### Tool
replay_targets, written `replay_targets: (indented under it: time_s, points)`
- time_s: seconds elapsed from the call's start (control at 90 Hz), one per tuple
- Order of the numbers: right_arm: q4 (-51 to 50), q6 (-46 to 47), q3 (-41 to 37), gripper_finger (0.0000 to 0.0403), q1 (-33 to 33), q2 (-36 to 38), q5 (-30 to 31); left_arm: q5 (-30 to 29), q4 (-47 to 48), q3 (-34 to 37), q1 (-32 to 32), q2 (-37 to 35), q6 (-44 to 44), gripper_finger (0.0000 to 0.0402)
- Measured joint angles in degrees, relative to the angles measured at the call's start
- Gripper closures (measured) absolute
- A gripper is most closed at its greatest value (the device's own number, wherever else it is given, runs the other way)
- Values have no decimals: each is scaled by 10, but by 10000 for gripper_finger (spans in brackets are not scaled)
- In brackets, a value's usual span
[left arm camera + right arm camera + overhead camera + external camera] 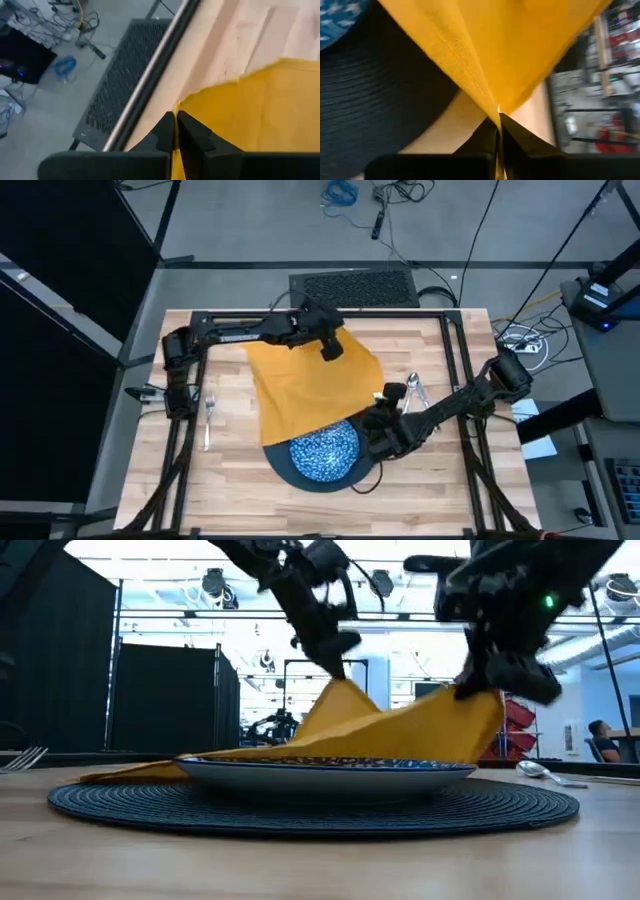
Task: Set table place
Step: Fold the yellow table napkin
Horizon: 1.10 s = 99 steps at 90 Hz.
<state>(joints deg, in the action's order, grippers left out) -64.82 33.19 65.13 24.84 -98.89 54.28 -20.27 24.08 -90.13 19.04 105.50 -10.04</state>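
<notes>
The mustard napkin (pixel 305 395) is held above the table (pixel 235 480) by both grippers, partly draped over the speckled dish (pixel 325 452). The left gripper (pixel 331 348) and right gripper (pixel 381 418) each have jaws pinched on a napkin corner.

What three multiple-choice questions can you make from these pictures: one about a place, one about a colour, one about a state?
1. Where is the fork?
A. On the dish
B. On the bare table, at the left arm's side
C. Under the napkin

2. What colour is the napkin?
A. Mustard yellow
B. Red
C. White

3. How are the two claws?
A. Both open
B. One shut
C. Both shut on the napkin

Answers:
1 B: it lies on the table, left of the napkin.
2 A: the cloth is yellow in every view.
3 C: the left claw and the right claw each pinch a napkin edge.
</notes>
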Motion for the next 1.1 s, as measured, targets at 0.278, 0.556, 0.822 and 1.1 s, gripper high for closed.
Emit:
replay_targets:
  time_s: [0.278, 0.556, 0.822, 1.1]
  points:
    - [-250, 79, 108, 403, 0, 12, 76, -59, 85, 0, 5, -138, -12, 401]
    - [-238, -9, 182, 403, -5, 98, 95, -68, 168, 0, -15, -267, 47, 401]
    - [-233, -84, 244, 403, -10, 137, 88, -59, 204, 0, -76, -338, 111, 401]
    - [-232, -172, 276, 403, -70, 138, 87, -57, 195, 0, -153, -374, 168, 401]
